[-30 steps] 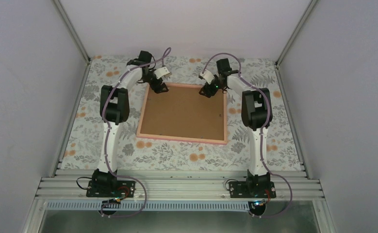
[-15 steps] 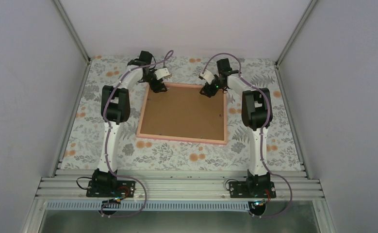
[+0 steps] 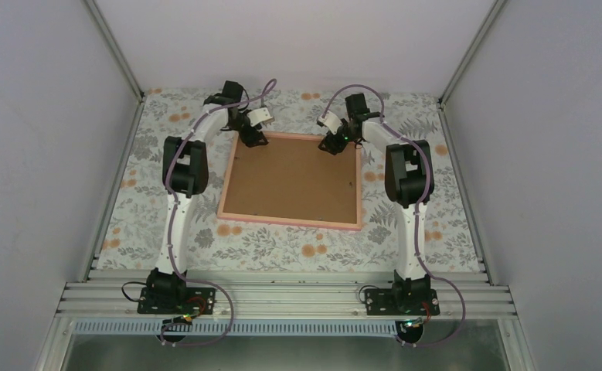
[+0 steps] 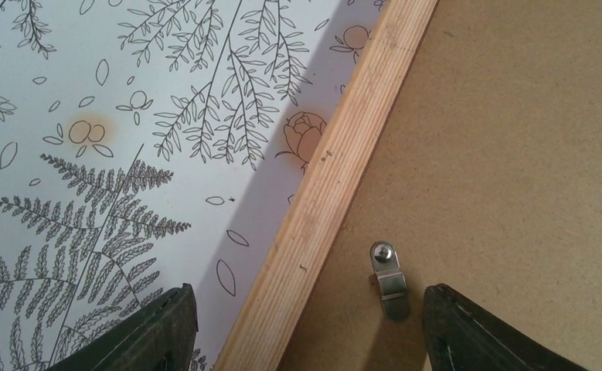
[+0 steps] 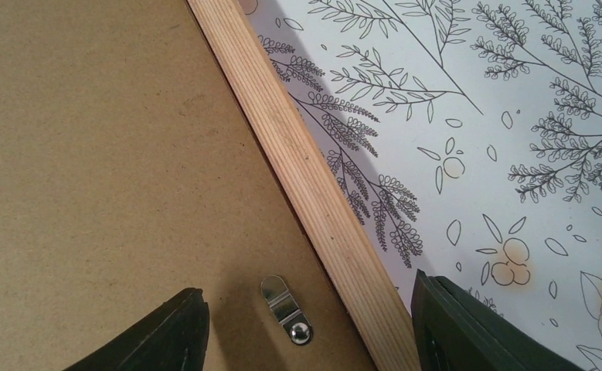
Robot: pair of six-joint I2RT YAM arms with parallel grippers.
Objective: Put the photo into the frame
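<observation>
Thin pink-edged rectangular wooden frame (image 3: 288, 221) lies face down, brown fibreboard backing (image 3: 294, 178) uppermost. The photo: not visible, possibly under the backing. Left gripper (image 4: 309, 301) over frame's far-left corner, right gripper (image 5: 309, 294) over far-right. Both jaws wide, empty, straddling the rail. Small metal turn clip (image 4: 388, 282) sits just inside the rail, between each pair of fingers.

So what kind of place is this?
Probably a lab test booth: plain white walls on aluminium posts, left arm and right arm bolted to an aluminium rail, and a floral table cover.
</observation>
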